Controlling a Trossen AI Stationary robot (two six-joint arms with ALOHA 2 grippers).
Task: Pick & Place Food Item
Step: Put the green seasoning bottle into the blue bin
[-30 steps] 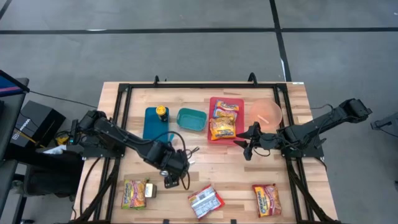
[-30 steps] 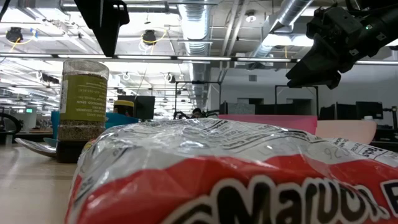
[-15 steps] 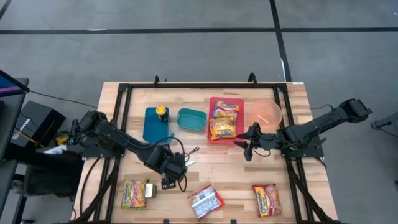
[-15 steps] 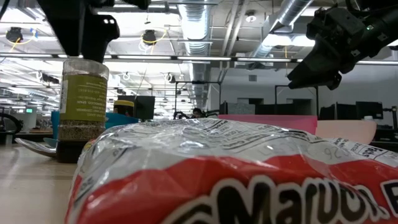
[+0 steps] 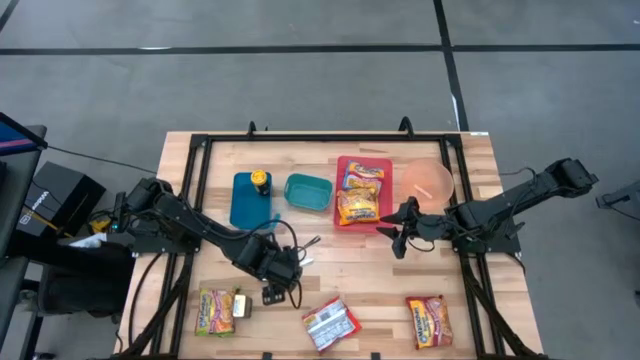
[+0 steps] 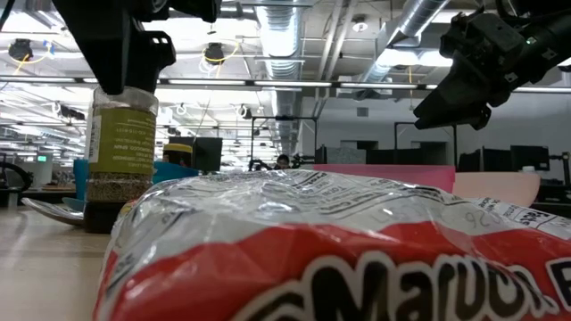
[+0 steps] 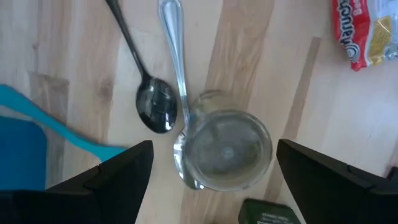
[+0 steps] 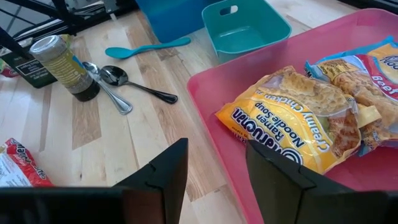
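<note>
A glass spice jar [image 7: 227, 149] with a black lid and a green label [image 6: 120, 152] stands upside down on the wood table, near its front left. My left gripper [image 5: 272, 280] is open right above it. One finger [image 7: 121, 171] is on one side of the jar's upturned bottom and the other finger [image 7: 326, 177] on the opposite side, both apart from the jar. My right gripper [image 8: 214, 180] is open and empty, hovering at the near edge of the red tray [image 8: 217, 118]. The tray holds two ramen packs [image 8: 292, 118].
A black spoon [image 7: 155, 106] and a silver spoon [image 7: 177, 62] lie right beside the jar, and a teal spoon [image 7: 56, 127] lies farther off. A teal container [image 5: 308, 192], a pink bowl [image 5: 428, 182] and a blue board [image 5: 245, 205] are at the back. Three ramen packs [image 5: 330, 322] lie along the front edge.
My left gripper has come down over the spice jar, from well above it to the height of its top, and stayed open. The jar has not moved.
</note>
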